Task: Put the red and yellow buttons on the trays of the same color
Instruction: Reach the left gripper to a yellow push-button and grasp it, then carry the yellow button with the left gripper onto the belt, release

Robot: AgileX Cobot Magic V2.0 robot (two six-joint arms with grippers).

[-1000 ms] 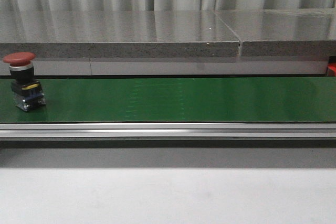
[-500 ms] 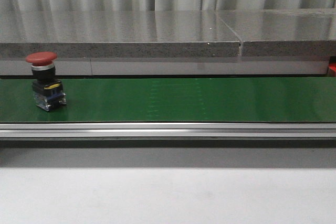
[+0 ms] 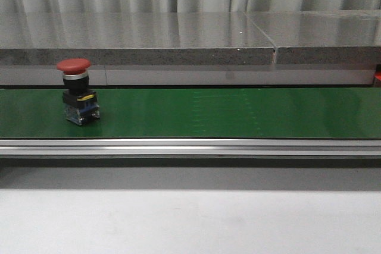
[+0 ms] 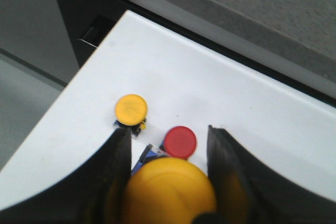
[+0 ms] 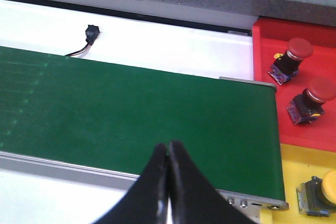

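Matte black curved fingers [image 4: 113, 182] – tapering to slim tips [image 5: 167, 157]

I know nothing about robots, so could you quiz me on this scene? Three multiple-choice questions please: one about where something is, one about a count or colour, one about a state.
1. Where is the upright red button?
A. on the green belt
B. on the grey shelf
C. in a tray

2. How many red buttons lie in the red tray?
A. none
B. two
C. four

3. How is the right gripper?
A. wide open
B. holding a button
C. shut and holding nothing

Answers: 1 A, it stands on the belt's left part. 2 B, the right wrist view shows two. 3 C, its fingers meet with nothing between.
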